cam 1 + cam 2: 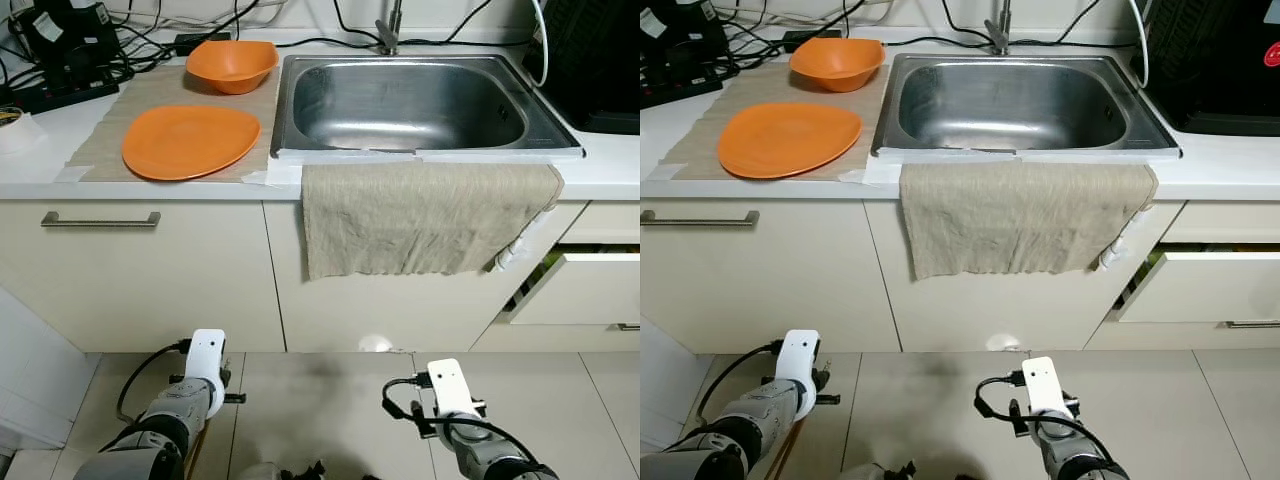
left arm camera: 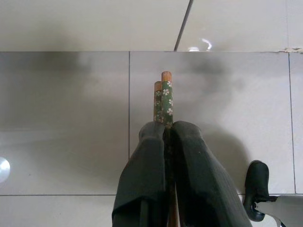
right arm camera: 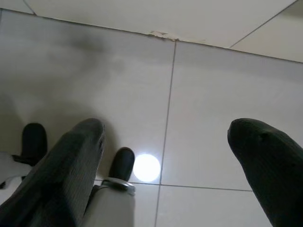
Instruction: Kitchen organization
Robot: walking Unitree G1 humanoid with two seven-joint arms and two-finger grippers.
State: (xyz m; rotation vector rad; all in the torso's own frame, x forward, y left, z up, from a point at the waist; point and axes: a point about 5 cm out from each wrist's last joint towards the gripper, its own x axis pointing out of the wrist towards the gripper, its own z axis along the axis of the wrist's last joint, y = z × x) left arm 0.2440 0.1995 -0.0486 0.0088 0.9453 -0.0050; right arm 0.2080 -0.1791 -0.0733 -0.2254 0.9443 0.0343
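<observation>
because our left gripper (image 2: 165,137) is pinched shut near the patterned end of a pair of chopsticks (image 2: 163,97), with both arms hanging low over the tiled floor (image 2: 71,118) in front of the sink (image 1: 410,105), we judge the main risk to be the sticks sliding or scissoring apart as we lift them up toward the counter (image 1: 40,140); they are thin and smooth, and the fingers (image 2: 142,175) clamp them side by side, so a small twist could let one slip out and drop to the tiles. the open drawer (image 1: 575,285) to the right of the sink, below counter level, could also catch an arm on the way up. our right gripper (image 3: 165,161) hangs with its fingers spread wide and holds nothing. the chopsticks look wooden, with plain brown tips and a green band printed with small white flowers, the two ends close together and slightly uneven. left of the sink, on a beige mat (image 1: 150,95), sit an orange plate (image 1: 190,141) and, behind it, an orange bowl (image 1: 232,64); a beige cloth (image 1: 425,215) drapes over the counter edge right in front of the sink.
</observation>
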